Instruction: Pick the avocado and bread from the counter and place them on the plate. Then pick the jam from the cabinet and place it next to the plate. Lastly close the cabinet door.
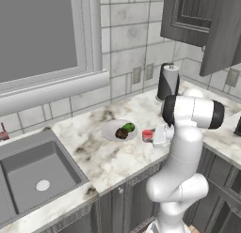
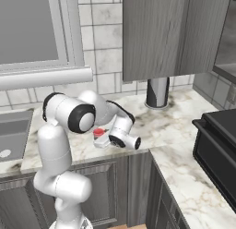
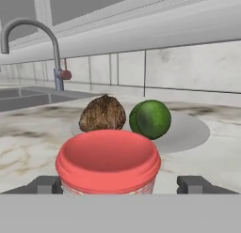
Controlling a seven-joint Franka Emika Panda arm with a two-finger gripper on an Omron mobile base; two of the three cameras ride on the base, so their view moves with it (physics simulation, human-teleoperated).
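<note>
My arm is folded low, forearm level over the counter. My hand sits released, fingers wide apart flanking the jam, which stands just beside the plate holding bread and avocado.

In the hand view the jam is cut off below by the grey body of the hand, hiding its base and the counter under it. At the centre of the right base view the arm covers part of it. In the left base view, the bread is a dark brown lump on the plate.
</note>
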